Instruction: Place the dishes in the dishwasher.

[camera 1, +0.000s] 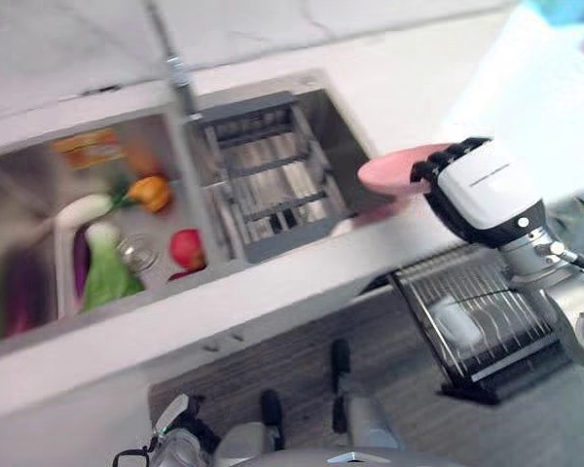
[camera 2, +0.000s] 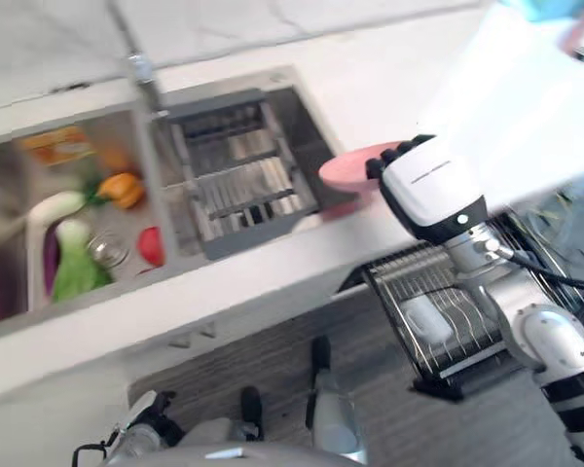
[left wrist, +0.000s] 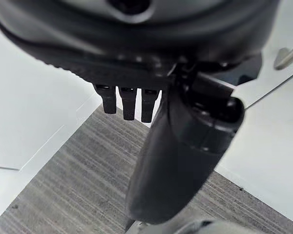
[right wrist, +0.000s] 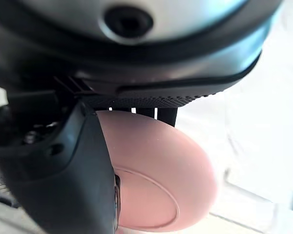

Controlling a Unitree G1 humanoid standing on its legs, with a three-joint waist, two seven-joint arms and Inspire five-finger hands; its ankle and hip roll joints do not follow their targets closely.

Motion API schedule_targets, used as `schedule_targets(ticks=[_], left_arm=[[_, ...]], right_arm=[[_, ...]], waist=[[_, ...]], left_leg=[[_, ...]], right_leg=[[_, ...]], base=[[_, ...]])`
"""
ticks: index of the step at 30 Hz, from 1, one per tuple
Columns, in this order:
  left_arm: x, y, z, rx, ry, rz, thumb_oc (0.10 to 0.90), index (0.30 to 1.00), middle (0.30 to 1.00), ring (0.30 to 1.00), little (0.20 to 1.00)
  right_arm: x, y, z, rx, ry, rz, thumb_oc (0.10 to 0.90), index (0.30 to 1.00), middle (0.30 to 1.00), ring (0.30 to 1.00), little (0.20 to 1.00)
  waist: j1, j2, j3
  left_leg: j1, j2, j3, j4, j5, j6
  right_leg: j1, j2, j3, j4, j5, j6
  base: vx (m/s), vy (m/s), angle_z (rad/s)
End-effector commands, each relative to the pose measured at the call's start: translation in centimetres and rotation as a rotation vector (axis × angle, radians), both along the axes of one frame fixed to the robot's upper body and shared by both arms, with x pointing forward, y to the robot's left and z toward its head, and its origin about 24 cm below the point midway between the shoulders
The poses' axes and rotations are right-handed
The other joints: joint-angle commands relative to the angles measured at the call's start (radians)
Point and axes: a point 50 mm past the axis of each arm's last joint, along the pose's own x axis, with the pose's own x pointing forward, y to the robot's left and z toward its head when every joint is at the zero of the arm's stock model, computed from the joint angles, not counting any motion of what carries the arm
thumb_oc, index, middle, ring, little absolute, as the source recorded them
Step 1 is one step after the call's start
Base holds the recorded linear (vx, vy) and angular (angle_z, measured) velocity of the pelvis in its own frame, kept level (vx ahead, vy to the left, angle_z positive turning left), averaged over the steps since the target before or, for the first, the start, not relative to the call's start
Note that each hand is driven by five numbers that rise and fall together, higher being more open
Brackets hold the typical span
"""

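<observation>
A round pink plate [right wrist: 161,180] is pinched between the thumb and fingers of the right hand [camera 1: 467,190], held tilted above the white table [camera 1: 389,88] so it can be carried to the wire dishwasher rack [camera 1: 487,321] below that hand. The left hand [left wrist: 185,146] hangs relaxed over the floor.

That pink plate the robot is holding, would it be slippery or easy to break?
The pink plate keeps its flat round shape while the right hand pinches it at one edge, so it is probably stiff. Its smooth, even surface suggests it could slip in a loose grip. Whether it would break if dropped cannot be told; the material is unclear.
</observation>
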Motion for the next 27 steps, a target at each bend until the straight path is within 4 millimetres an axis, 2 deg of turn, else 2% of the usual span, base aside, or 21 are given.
schedule_targets(ticks=[1,2,3,4,6,9,10,13,14,20,21,23,27], left_arm=[[-2.4,0.0,-0.7,-0.013,0.075,0.004,0.800,0.900,0.900,0.900,0.900],[-2.6,0.1,-0.7,-0.014,0.074,0.016,0.800,0.900,0.900,0.900,0.900],[-3.0,0.3,-0.7,-0.015,0.076,0.049,0.800,0.900,0.900,0.900,0.900],[-3.0,0.3,-0.7,-0.014,0.075,0.050,0.800,0.900,0.900,0.900,0.900],[-3.3,0.2,-0.9,-0.024,0.077,0.105,0.800,0.900,0.900,0.900,0.900],[-3.7,-0.5,-1.1,-0.036,0.082,0.131,0.800,0.900,0.900,0.900,0.900],[-3.9,-1.2,-1.3,-0.053,0.085,0.138,0.800,0.900,0.900,0.900,0.900],[-3.7,-1.6,-1.4,-0.051,0.090,0.116,0.800,0.900,0.900,0.900,0.900],[-3.3,-2.4,-1.5,-0.046,0.094,0.070,0.800,0.900,0.900,0.900,0.900],[-3.6,-2.6,-1.7,-0.032,0.114,0.078,0.800,0.900,0.900,0.900,0.900],[-3.6,-2.7,-1.8,-0.019,0.117,0.076,0.800,0.900,0.900,0.900,0.900],[-3.8,-2.7,-1.9,-0.001,0.128,0.095,0.800,0.900,0.900,0.900,0.900],[-3.5,-2.8,-1.8,0.018,0.123,0.074,0.800,0.900,0.900,0.900,0.900]], right_arm=[[-0.3,-0.3,8.5,-0.082,-0.352,0.011,0.400,0.300,0.300,0.300,0.300],[-0.4,-0.9,8.4,-0.069,-0.355,-0.017,0.400,0.300,0.300,0.300,0.300],[-0.3,-1.2,8.4,-0.059,-0.366,-0.034,0.400,0.300,0.300,0.300,0.300],[-0.3,-1.2,8.4,-0.058,-0.366,-0.034,0.400,0.300,0.300,0.300,0.300],[0.1,-1.7,8.2,-0.015,-0.373,-0.058,0.400,0.300,0.300,0.300,0.300],[0.5,-1.9,7.8,-0.013,-0.356,-0.078,0.400,0.300,0.300,0.300,0.300],[0.6,-2.4,7.6,-0.011,-0.362,-0.100,0.400,0.300,0.300,0.300,0.300],[0.6,-2.7,7.4,-0.018,-0.367,-0.117,0.400,0.300,0.300,0.300,0.300],[0.4,-3.7,6.5,-0.006,-0.373,-0.171,0.400,0.300,0.300,0.300,0.300],[-0.9,-5.7,5.2,0.023,-0.416,-0.277,0.400,0.300,0.300,0.300,0.300],[-1.2,-6.2,3.3,0.141,-0.417,-0.311,0.400,0.300,0.300,0.300,0.300],[-1.3,-6.1,0.9,0.236,-0.380,-0.336,0.400,0.300,0.300,0.300,0.300],[-0.9,-6.6,-0.7,0.199,-0.325,-0.396,0.400,0.300,0.300,0.300,0.300]], waist=[[0.059,0.013,-0.059],[0.064,0.014,-0.062],[0.081,0.007,-0.068],[0.083,0.007,-0.068],[0.096,0.002,-0.071],[0.103,0.007,-0.080],[0.107,0.013,-0.078],[0.102,0.021,-0.068],[0.094,0.033,-0.055],[0.080,0.058,-0.051],[0.073,0.069,-0.047],[0.070,0.075,-0.043],[0.069,0.085,-0.034]], left_leg=[[-0.021,0.064,-0.102,-0.040,-0.015,-0.069],[-0.025,0.062,-0.093,-0.035,-0.013,-0.065],[-0.035,0.051,-0.083,-0.029,-0.014,-0.066],[-0.035,0.053,-0.081,-0.030,-0.010,-0.066],[-0.047,0.045,-0.061,-0.015,-0.005,-0.068],[-0.055,0.070,-0.043,-0.007,0.006,-0.086],[-0.062,0.087,-0.045,0.002,0.016,-0.101],[-0.060,0.099,-0.052,0.009,0.022,-0.112],[-0.064,0.116,-0.072,0.023,0.035,-0.128],[-0.058,0.134,-0.097,0.021,0.056,-0.149],[-0.054,0.138,-0.096,0.017,0.062,-0.152],[-0.047,0.141,-0.100,0.011,0.064,-0.156],[-0.045,0.144,-0.103,0.006,0.068,-0.161]], right_leg=[[0.136,0.010,0.122,0.093,-0.196,-0.028],[0.154,0.019,0.136,0.095,-0.223,-0.033],[0.201,0.018,0.134,0.028,-0.232,-0.038],[0.203,0.021,0.135,0.019,-0.224,-0.039],[0.230,0.021,0.156,-0.095,-0.206,-0.049],[0.265,0.041,0.166,-0.222,-0.171,-0.055],[0.296,0.047,0.148,-0.272,-0.162,-0.057],[0.312,0.055,0.140,-0.277,-0.166,-0.064],[0.328,0.066,0.121,-0.279,-0.180,-0.078],[0.356,0.083,0.083,-0.280,-0.201,-0.097],[0.359,0.086,0.075,-0.278,-0.204,-0.100],[0.364,0.088,0.073,-0.277,-0.207,-0.104],[0.361,0.089,0.068,-0.275,-0.210,-0.106]], base=[[-0.12,0.062,-0.45],[-0.14,0.010,-0.37],[-0.11,-0.010,-0.35],[-0.10,-0.029,-0.56],[-0.04,-0.091,-1.01],[-0.02,-0.212,-0.58],[-0.02,-0.248,-0.27],[-0.01,-0.122,0.06],[0.00,-0.153,0.14],[0.02,-0.088,0.20],[0.01,-0.046,0.12],[0.01,-0.050,0.12],[-0.01,-0.017,0.05]])
